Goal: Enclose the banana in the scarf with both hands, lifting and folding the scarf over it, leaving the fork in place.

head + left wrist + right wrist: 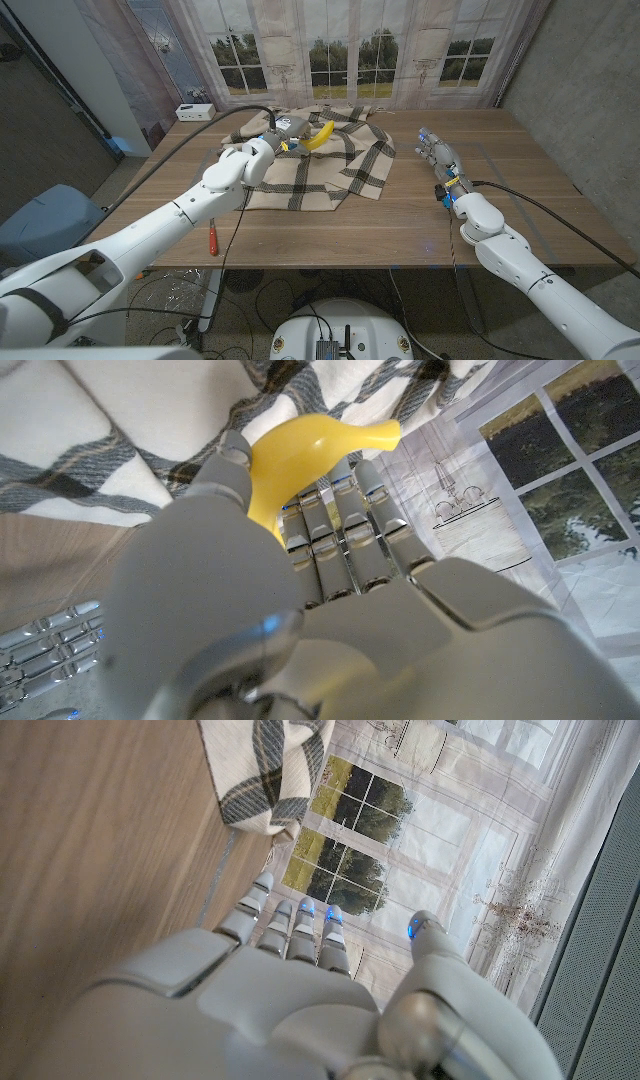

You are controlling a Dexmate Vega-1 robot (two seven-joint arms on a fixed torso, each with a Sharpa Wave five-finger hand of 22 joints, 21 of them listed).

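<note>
left hand (283, 132) holds banana (320, 135) over scarf (350, 165).

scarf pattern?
Cream scarf with dark plaid stripes; clearest in the head view.

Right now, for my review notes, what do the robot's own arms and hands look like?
Both arms are smooth, glossy white shells with rounded segments. A black cable runs along the left arm, another trails from the right wrist. The left hand and right hand have grey palms and backs; their fingers are segmented silvery metal with small blue lights at the tips. Yellow and blue fittings sit at the wrists.
</note>
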